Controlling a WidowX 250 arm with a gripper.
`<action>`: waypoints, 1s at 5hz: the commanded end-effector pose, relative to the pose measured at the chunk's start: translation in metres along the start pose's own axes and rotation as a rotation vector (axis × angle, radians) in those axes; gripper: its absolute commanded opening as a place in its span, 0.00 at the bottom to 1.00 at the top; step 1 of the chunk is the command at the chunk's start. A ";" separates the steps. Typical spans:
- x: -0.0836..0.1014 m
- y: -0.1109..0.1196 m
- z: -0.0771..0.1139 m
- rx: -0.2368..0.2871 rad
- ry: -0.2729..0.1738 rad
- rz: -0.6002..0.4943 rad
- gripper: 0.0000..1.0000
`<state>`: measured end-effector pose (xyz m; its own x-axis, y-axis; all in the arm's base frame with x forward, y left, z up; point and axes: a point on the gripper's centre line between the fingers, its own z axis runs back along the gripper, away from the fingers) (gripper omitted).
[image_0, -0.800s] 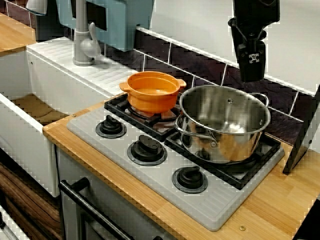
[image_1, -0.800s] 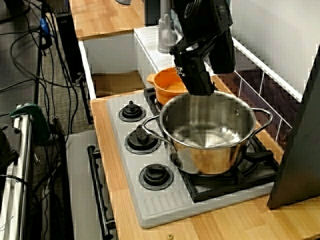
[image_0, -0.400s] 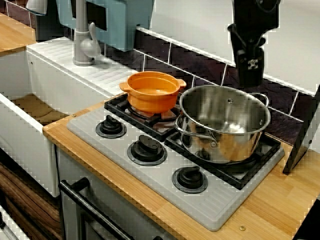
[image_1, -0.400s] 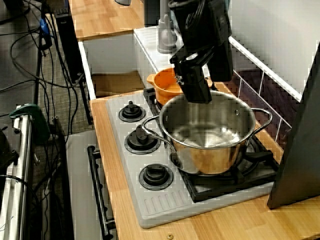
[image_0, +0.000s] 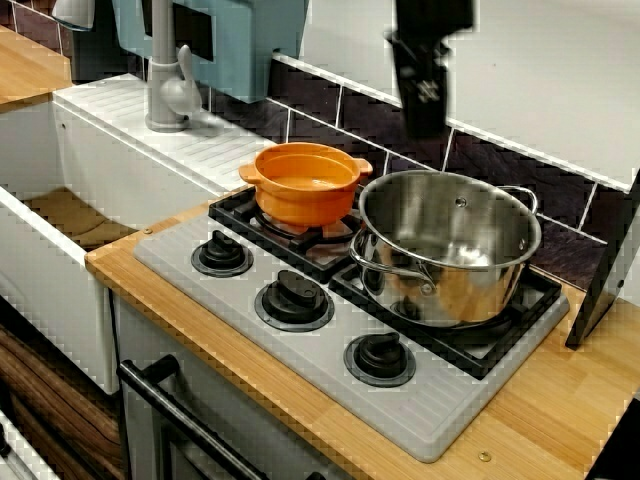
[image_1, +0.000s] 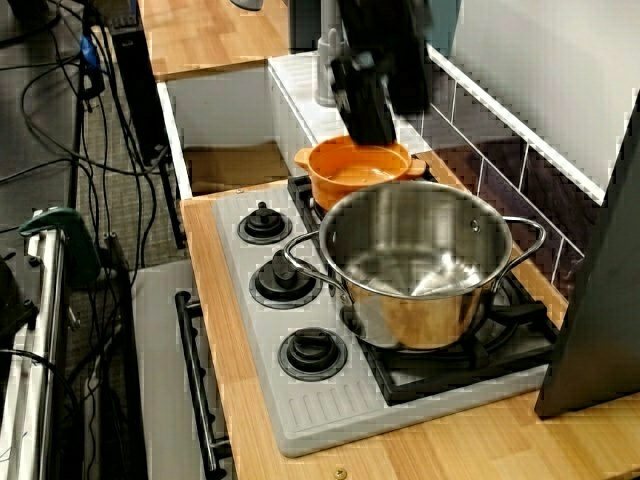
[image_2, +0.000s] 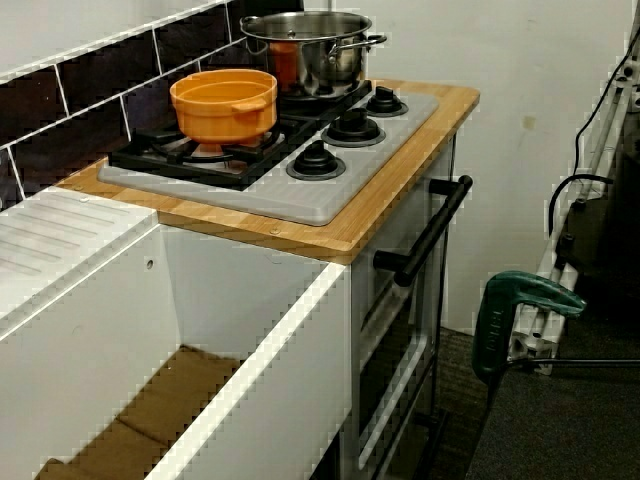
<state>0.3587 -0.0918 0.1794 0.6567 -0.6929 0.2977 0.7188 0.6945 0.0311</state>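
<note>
In the front view of the stove my black gripper (image_0: 424, 128) hangs in the air before the dark wall tiles, above the gap between the orange pot (image_0: 305, 183) and the steel pot (image_0: 448, 245). From the side view the gripper (image_1: 374, 132) is blurred and sits just over the orange pot (image_1: 358, 170), touching nothing. Nothing is seen in it, and no gap between its fingers can be made out. Both pots stand on the black burner grates, and the steel pot (image_1: 415, 265) looks empty. The view from the sink end shows both pots (image_2: 224, 103) but no gripper.
The grey hob (image_0: 330, 348) has three knobs along its front. Left of it are a grey faucet (image_0: 165, 85) and a deep white sink (image_0: 60, 215). A black board (image_0: 605, 270) leans at the right. Below is an oven handle (image_0: 190, 420). Cables (image_1: 60, 130) and a green clamp (image_2: 520, 310) lie beside the unit.
The gripper has moved left from above the steel pot's back rim to above the orange pot's side. Both pots have stayed put.
</note>
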 end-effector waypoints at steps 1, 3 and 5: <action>-0.051 0.022 0.038 0.049 -0.088 -0.043 1.00; -0.074 0.023 0.011 0.049 -0.064 -0.176 1.00; -0.083 0.039 -0.031 0.105 -0.027 -0.198 1.00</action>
<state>0.3340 -0.0151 0.1201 0.5075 -0.8110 0.2910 0.8079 0.5653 0.1664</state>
